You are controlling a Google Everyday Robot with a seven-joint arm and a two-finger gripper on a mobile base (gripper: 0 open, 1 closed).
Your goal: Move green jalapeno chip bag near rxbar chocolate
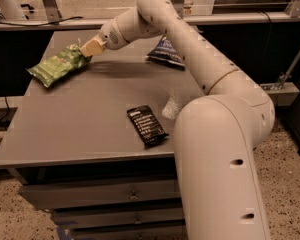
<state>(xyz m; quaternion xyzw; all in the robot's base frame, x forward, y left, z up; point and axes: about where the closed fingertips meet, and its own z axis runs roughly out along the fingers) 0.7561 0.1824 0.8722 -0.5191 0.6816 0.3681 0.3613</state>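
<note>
The green jalapeno chip bag (58,65) is at the far left of the grey table (65,129), held by its right end and lifted a little off the top. My gripper (88,49) reaches over the table from the right and is shut on the bag's right edge. The rxbar chocolate (147,124), a flat black wrapper with white text, lies near the table's front edge, right of the middle, well away from the bag.
A dark blue chip bag (166,52) lies at the back right of the table, partly behind my arm (200,59). A pale speckled patch on the table top is right of the rxbar. Drawers are under the table front. A rail runs behind.
</note>
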